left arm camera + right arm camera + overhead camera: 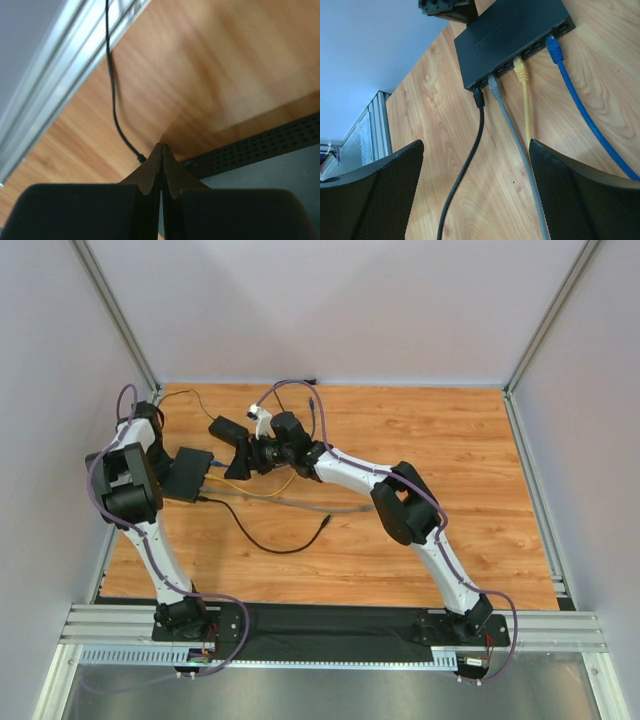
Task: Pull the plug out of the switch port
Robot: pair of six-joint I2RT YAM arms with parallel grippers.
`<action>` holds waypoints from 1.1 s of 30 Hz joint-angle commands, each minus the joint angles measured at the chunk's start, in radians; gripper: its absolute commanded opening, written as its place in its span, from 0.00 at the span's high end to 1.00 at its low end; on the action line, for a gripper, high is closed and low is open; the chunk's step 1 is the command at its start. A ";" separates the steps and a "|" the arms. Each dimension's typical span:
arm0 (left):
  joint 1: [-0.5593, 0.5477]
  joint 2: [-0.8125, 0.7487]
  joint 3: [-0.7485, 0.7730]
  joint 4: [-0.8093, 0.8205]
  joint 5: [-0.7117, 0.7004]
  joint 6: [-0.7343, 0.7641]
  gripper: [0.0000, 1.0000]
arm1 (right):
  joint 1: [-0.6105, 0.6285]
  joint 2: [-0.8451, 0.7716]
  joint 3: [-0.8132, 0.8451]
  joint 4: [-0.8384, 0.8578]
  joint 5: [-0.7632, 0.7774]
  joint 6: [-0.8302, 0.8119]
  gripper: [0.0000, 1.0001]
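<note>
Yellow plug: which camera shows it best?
Right wrist view: the yellow plug sits close and sharp in the switch. The top view shows only its yellow cable; the left wrist view misses it.

The switch (188,473) lies flat on the table (440,440). Four cables plug side by side into the switch's right edge: the end cable (479,97) nearest the arm bases, then the second cable (495,89), the third cable (521,70), and the fourth cable (553,47) farthest back. The right claw (476,145) stands right of the switch, apart from it, with the end cable and second cable running between its fingers. The left claw (161,150) sits at the switch's left side, beside a thin lead (114,100).
</note>
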 commanded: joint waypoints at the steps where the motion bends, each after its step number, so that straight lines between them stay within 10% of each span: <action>1: -0.001 -0.145 -0.120 -0.011 0.092 -0.089 1.00 | 0.020 -0.023 0.014 -0.028 -0.020 0.018 0.12; 8: -0.001 -0.377 -0.290 -0.002 0.093 -0.171 1.00 | 0.045 -0.103 -0.026 -0.114 0.009 0.057 0.13; 14: -0.002 -0.531 -0.343 0.017 0.128 -0.148 0.78 | 0.088 -0.147 -0.106 -0.033 0.018 0.220 0.16; 22: -0.012 -0.483 -0.318 0.007 0.319 -0.007 0.92 | 0.178 -0.100 -0.123 0.088 0.069 0.320 0.21; 33: -0.030 -0.440 -0.392 0.072 0.378 0.032 1.00 | 0.092 0.121 0.224 -0.315 0.025 0.073 0.25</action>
